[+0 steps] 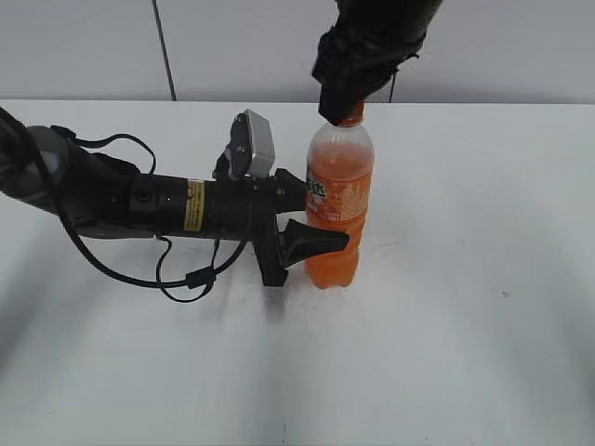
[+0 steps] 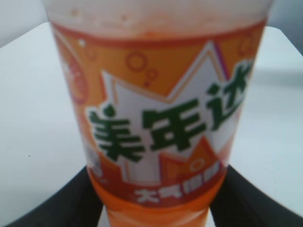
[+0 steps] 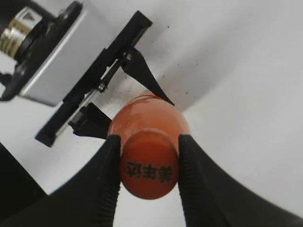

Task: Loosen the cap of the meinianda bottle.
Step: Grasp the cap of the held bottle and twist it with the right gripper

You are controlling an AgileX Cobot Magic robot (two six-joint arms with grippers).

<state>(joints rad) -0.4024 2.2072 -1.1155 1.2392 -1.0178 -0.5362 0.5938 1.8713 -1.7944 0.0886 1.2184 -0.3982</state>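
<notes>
The meinianda bottle (image 1: 337,209) stands upright on the white table, full of orange liquid, with an orange-green label. My left gripper (image 1: 311,228) comes in from the left and is shut on the bottle's waist; in the left wrist view the bottle (image 2: 158,109) fills the frame between the black fingers (image 2: 156,203). My right gripper (image 1: 344,104) hangs from above and is shut on the orange cap (image 3: 149,164), whose top shows dark characters. The two black fingers (image 3: 147,163) press on both sides of the cap. In the exterior view the cap (image 1: 351,116) is mostly hidden by the gripper.
The white table (image 1: 465,325) spreads all around the bottle. The left arm, with its silver camera (image 1: 253,144) and a looping black cable (image 1: 186,274), lies low across the left half of the table. A grey wall stands behind.
</notes>
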